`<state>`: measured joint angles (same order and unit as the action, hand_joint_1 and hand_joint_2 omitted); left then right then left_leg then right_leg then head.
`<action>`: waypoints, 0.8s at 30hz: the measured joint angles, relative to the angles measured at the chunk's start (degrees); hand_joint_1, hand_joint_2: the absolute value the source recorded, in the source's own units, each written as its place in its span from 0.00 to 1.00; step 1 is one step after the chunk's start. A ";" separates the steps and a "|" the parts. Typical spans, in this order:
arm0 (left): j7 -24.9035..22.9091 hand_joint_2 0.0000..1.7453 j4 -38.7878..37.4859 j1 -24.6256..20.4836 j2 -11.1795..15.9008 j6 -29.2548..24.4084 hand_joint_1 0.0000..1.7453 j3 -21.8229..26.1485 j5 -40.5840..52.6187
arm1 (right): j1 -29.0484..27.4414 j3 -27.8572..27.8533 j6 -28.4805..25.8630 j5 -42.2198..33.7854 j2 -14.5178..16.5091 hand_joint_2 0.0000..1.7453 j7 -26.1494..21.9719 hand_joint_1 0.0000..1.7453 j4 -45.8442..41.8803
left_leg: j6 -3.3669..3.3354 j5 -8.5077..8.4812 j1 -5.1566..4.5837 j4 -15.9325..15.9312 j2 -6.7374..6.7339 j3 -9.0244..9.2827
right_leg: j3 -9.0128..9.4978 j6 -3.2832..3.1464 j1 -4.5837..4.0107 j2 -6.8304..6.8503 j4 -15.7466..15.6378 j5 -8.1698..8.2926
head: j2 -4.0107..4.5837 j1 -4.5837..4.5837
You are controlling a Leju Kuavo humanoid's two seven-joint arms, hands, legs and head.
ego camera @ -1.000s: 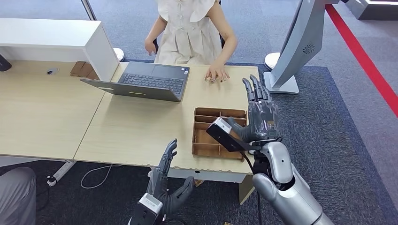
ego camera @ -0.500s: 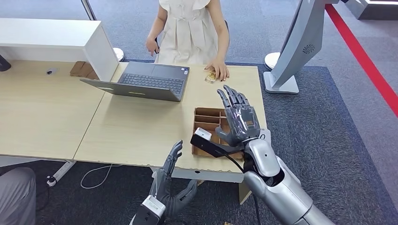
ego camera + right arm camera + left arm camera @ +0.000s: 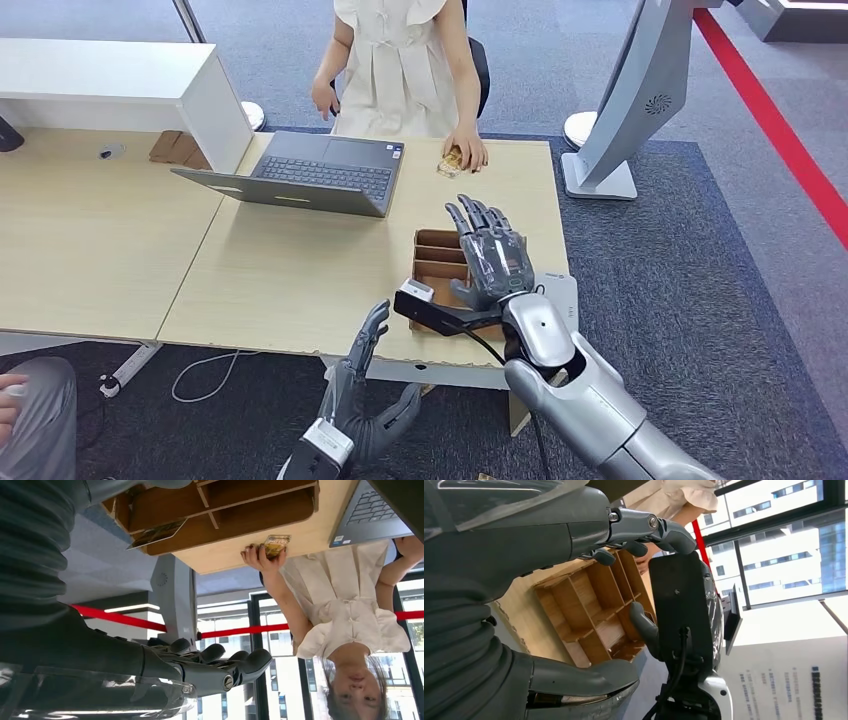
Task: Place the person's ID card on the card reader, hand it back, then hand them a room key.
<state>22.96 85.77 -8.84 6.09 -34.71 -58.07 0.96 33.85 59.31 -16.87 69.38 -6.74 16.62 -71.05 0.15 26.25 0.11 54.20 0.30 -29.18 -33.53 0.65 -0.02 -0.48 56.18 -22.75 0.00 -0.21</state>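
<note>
Card, small and yellowish-patterned (image 3: pixel 452 161), lies at the far edge of the light wooden table (image 3: pixel 280 280), and we see the person's hand (image 3: pixel 468 150) resting on it with fingertips on its top; in the right wrist view the same card (image 3: pixel 275 544) sits under that hand (image 3: pixel 260 559) right at the table edge. We find our right hand (image 3: pixel 490 262) raised over the brown wooden compartment tray (image 3: pixel 432 262) near the table's near right corner, its fingers spread and straight, grasping nothing. A black box-shaped wrist camera with a white end (image 3: pixel 425 305) juts from that wrist over the tray's near side. Our left hand (image 3: pixel 362 385) is raised just in front of the table's near edge, fingers apart and released, also grasping nothing. In the right wrist view we see a flat printed card (image 3: pixel 156 533) lying in one of the tray's compartments. An open grey laptop (image 3: pixel 300 175) stands toward the far edge, just beside the person's hand, and a white box-shaped stand (image 3: pixel 120 85) occupies the far left of the table
</note>
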 joint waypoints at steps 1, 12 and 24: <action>0.01 1.00 -0.11 -0.04 -0.05 0.08 0.00 -0.02 -0.05 | 0.41 0.27 0.35 0.61 0.05 1.00 0.20 0.00 0.73 | 0.00 0.00 0.00 0.00 0.00 0.00 | 0.00 0.00 0.00 0.00 0.00 0.00 | 0.00 0.01; 0.01 1.00 -0.69 -0.29 -0.24 0.18 0.00 -0.28 -0.23 | 2.74 1.53 0.92 2.13 0.67 1.00 0.47 0.00 6.46 | 0.00 0.00 0.00 0.00 0.00 0.01 | 0.00 0.00 0.00 0.00 0.00 0.00 | 0.00 0.01; 0.02 1.00 -1.00 -0.55 -0.26 2.66 0.00 -0.73 -0.40 | 5.71 1.82 3.28 1.93 -0.13 1.00 3.98 0.00 11.54 | 0.00 -0.01 -0.02 0.02 -0.01 0.03 | 0.00 0.03 0.01 0.00 -0.01 0.02 | 0.00 0.00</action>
<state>22.98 84.76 -9.39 5.83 -32.06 -58.80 0.56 39.56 61.14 -13.59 71.30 -6.86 20.60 -59.51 0.15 26.24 0.09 54.22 0.29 -29.15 -33.53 0.68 -0.01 -0.48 56.17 -22.73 0.00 -0.21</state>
